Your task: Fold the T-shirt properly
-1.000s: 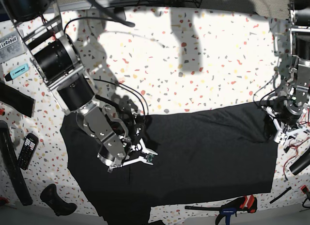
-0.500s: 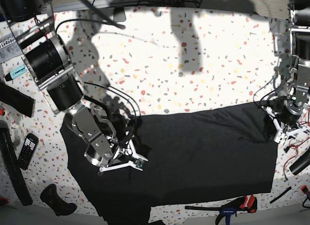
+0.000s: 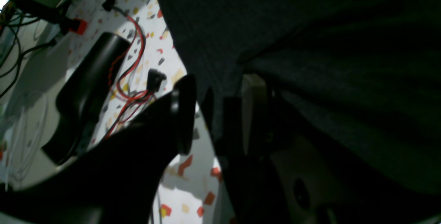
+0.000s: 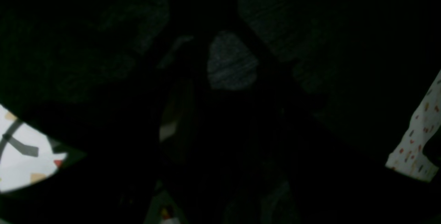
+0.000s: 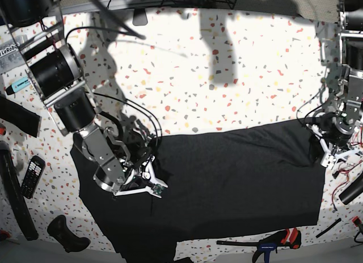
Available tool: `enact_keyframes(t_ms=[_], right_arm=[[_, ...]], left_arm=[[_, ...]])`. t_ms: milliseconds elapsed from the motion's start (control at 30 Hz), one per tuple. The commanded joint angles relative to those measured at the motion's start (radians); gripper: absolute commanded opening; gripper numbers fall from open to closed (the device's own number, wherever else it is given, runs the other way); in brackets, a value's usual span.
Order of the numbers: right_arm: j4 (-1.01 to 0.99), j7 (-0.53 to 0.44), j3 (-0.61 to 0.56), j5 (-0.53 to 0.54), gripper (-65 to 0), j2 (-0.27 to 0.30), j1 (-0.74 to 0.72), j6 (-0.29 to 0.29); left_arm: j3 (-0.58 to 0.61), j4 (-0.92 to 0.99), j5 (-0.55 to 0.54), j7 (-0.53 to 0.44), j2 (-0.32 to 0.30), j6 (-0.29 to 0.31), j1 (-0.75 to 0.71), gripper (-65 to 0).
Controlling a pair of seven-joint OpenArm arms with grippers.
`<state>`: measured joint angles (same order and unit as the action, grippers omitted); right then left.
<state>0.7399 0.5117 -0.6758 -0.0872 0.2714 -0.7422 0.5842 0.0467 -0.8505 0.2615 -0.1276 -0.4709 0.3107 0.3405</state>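
about to pinch the t-shirt [image 5: 238,172] edge, right pincer [image 5: 332,139]; left pincer [image 5: 142,186] seemingly part open, near red wires.

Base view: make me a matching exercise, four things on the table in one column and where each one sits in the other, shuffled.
Things:
1. T-shirt
2. remote
3. teal marker
4. clamp

Places:
A. bottom edge, right of centre
B. far left edge, about halfway down
C. spread across the middle of the table
D. upper left, near the edge

Pairs: 1-C, 2-B, 3-D, 4-A
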Motion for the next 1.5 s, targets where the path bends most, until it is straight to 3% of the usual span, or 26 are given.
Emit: enact_keyframes(t_ms=[0,267,467,567,867,1200,1467], right_arm=[[0.003,0.004,0.002,-0.011,-37.1,0.003,-0.024,-0.009],[0.003,-0.007,0.002,-0.006,-37.6,0.003,-0.061,-0.008],[0.003,-0.015,0.002,0.033,-56.0,0.003,-0.055,-0.01],[0.003,-0.015,0.002,0.038,-65.0,0.003,-0.056,-0.048],[0.003,-0.008,0.002,0.034,-65.0,0.008,-0.079,-0.062],[0.004,0.062,0.002,0.038,-65.0,0.038,-0.191,-0.196],[0.004,0.079,0.002,0.037,-65.0,0.087,-0.255,-0.249]], left_arm=[[-0.005,-0.013,-0.012,-0.019,-0.019,-0.015,0.025,-43.2],[-0.005,-0.013,-0.012,-0.019,-0.02,-0.014,0.025,-43.2],[-0.005,-0.013,-0.012,-0.019,-0.02,-0.014,0.025,-43.2],[-0.005,-0.013,-0.012,-0.019,-0.02,-0.014,0.025,-43.2],[-0.005,-0.013,-0.012,-0.018,-0.02,-0.014,0.025,-43.3],[-0.005,-0.013,-0.012,0.007,-0.019,-0.008,0.024,-43.2],[-0.005,-0.013,-0.012,0.007,-0.019,-0.008,0.024,-43.3]])
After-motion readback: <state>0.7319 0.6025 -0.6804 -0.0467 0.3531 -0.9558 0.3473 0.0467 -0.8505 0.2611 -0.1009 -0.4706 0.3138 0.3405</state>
